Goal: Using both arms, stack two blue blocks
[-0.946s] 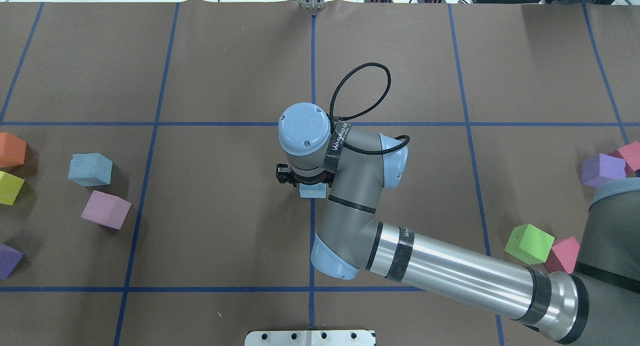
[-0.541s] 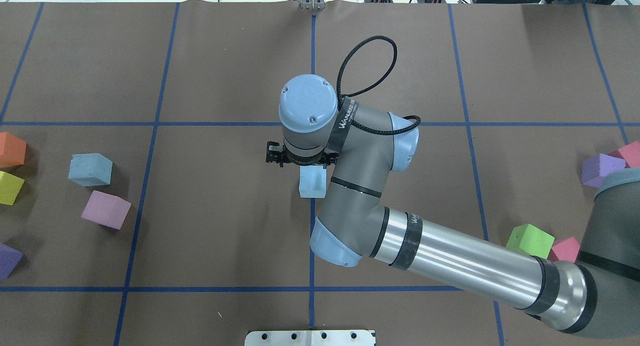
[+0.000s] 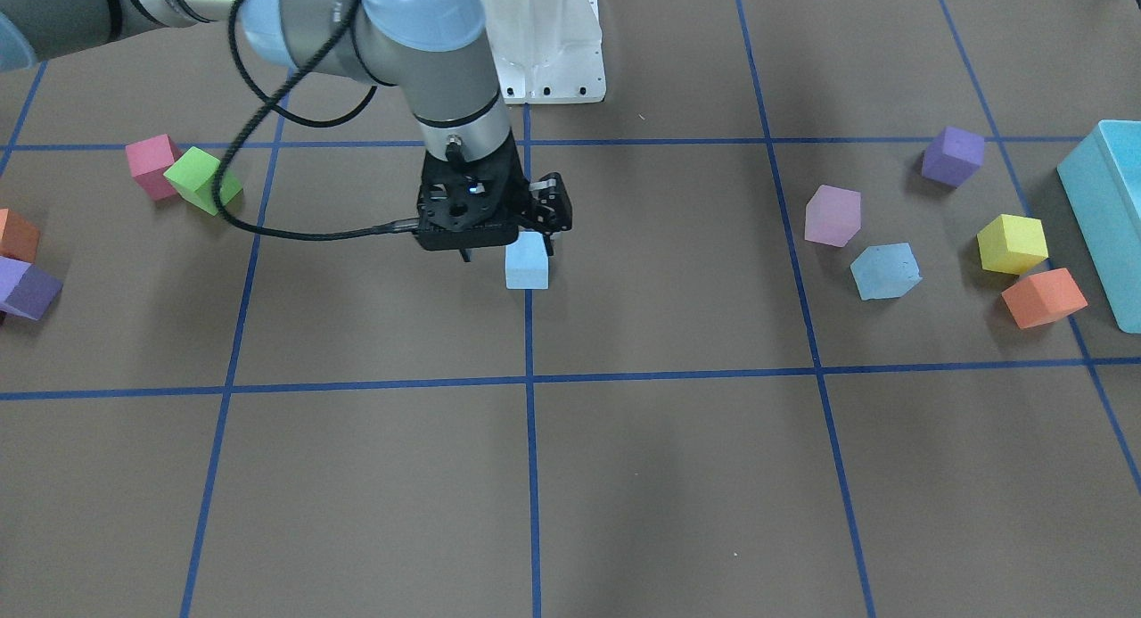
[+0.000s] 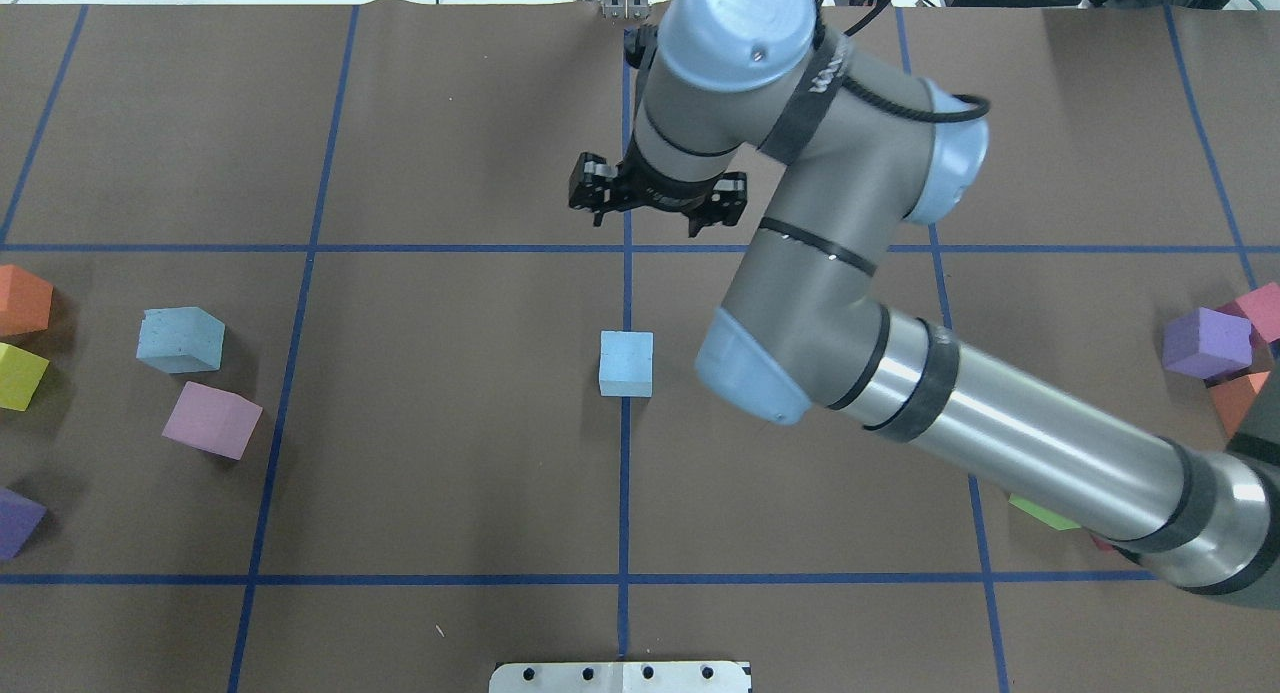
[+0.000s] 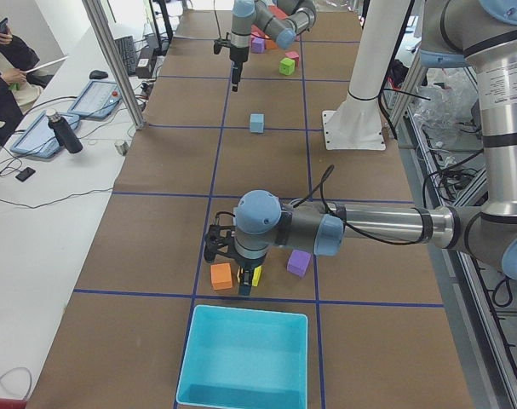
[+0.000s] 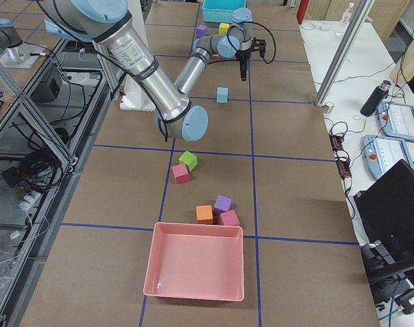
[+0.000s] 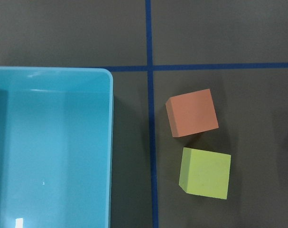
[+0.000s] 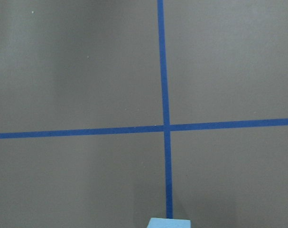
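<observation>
Blue block [image 4: 626, 364] alone at centre; right gripper [image 4: 657, 195] wide open and empty beyond it.
Nearest the robot, this pale foam cube sits flat on the brown paper [image 4: 440, 453], square across a blue tape line [image 4: 625, 473], with nothing touching it. Farther out and raised, the right gripper's black fingers are spread wide around nothing, and the cube lies apart on its robot side. The second blue block [image 4: 180, 340], rough-faced and turned askew, rests far left, near a pink cube [image 4: 212, 420]. The left gripper [image 5: 244, 284] hangs over an orange cube [image 7: 191, 113] and a yellow cube [image 7: 205, 172] beside the turquoise box [image 7: 53, 152]; whether its fingers are apart cannot be told.
</observation>
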Robot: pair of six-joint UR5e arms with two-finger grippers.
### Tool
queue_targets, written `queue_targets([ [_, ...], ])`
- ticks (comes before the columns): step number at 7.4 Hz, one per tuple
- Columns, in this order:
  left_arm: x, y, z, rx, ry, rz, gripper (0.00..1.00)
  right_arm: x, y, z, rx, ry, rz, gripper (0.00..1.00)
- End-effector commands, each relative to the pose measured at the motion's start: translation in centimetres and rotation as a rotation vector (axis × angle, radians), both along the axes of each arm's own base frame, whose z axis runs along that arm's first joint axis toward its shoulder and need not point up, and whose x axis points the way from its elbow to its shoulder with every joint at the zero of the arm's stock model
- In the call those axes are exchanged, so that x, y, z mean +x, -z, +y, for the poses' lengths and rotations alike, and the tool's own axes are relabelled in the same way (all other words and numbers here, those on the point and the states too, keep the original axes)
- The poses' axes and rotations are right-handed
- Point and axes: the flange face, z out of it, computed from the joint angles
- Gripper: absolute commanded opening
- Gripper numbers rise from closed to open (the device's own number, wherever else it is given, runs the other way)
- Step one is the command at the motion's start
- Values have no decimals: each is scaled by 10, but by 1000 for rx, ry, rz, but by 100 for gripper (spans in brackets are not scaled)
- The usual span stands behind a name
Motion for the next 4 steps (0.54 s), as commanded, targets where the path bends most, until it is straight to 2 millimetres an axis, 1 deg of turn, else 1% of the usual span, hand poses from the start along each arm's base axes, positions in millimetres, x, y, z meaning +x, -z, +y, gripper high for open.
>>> queue_targets([
  [1,17,41,-55,108,-38,15,98,113,-84,-35,86,83,53,99],
  [2,31,56,-64,126,-65,54,98,164,-137,-47,126,143,88,100],
  [3,57,73,-79,138,-95,55,98,217,-184,-53,170,201,110,100],
  [4,87,85,-90,156,-148,54,98,271,-238,-52,184,236,132,100],
])
